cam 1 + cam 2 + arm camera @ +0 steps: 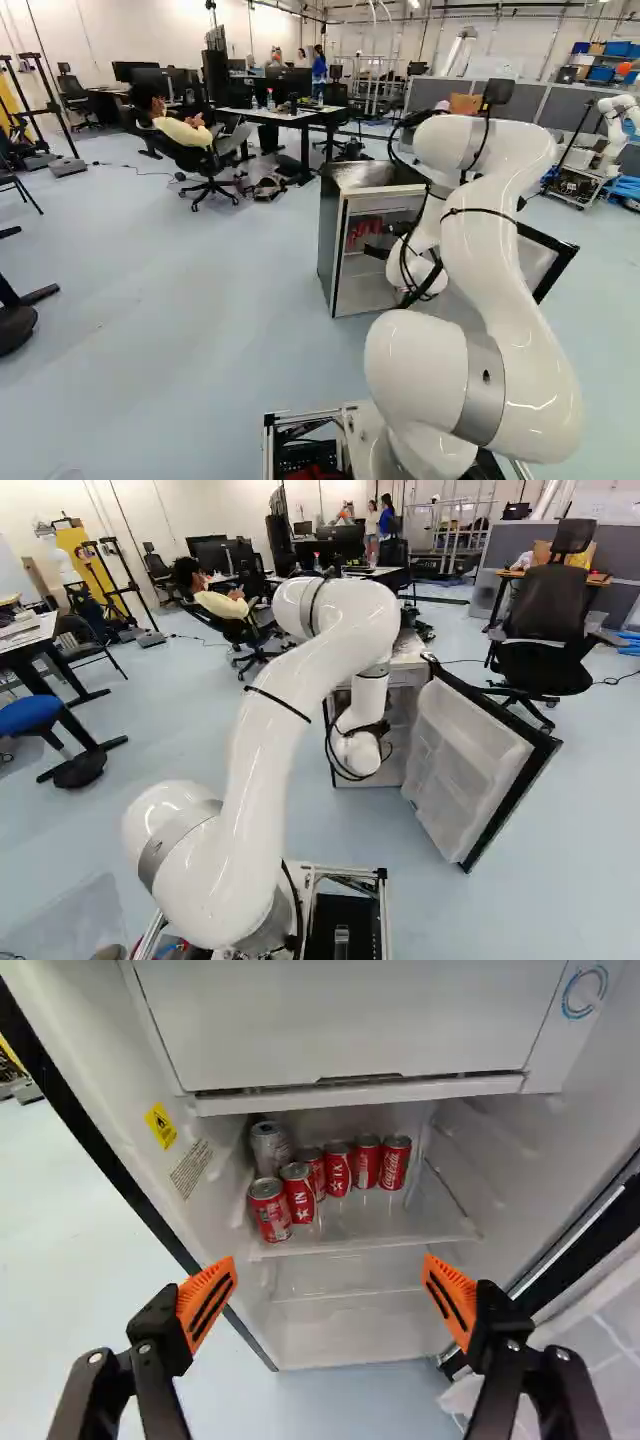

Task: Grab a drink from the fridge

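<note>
In the left base view my gripper (378,251) reaches the front of the small fridge (328,250), beside red cans (362,232) inside. The wrist view shows the gripper (329,1288) open, its orange pads wide apart with nothing between them. Ahead of it, on the fridge shelf (365,1243), stand several upright red cans (301,1195) and one silver can (270,1147) at the back of the row's one end. The nearest red can (270,1210) stands by the shelf's front edge. The fridge door (465,755) is swung wide.
Above the cans is a white compartment (350,1025) with a ledge. Fridge side walls (195,1150) flank the shelf. A black office chair (545,630) stands beyond the door. Desks (290,116) are farther back; another robot (618,125) stands at the far right of the left base view.
</note>
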### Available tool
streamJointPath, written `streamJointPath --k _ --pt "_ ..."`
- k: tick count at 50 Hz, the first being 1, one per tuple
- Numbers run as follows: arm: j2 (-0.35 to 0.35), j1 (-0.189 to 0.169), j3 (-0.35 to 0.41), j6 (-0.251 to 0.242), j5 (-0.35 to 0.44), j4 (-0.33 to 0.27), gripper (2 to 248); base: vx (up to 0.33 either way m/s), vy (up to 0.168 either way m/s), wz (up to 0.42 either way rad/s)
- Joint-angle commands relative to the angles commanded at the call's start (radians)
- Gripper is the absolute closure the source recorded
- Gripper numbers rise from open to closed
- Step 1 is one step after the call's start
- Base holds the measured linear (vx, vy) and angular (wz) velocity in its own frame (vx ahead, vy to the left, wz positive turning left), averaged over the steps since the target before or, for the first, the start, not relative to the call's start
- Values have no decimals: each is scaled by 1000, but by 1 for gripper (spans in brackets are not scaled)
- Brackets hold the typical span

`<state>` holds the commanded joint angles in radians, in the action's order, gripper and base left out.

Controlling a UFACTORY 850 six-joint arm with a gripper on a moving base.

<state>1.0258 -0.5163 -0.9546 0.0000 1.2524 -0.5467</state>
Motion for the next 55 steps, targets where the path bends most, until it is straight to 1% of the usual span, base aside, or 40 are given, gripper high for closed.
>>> streamJointPath --k 18,36,55 --pt "100 -24 -118 0 0 -96 3 0 0 0" --pt "203 -45 -248 0 4 -209 3 0 0 0" --pt "251 -48 -347 0 12 -337 3 0 0 0"
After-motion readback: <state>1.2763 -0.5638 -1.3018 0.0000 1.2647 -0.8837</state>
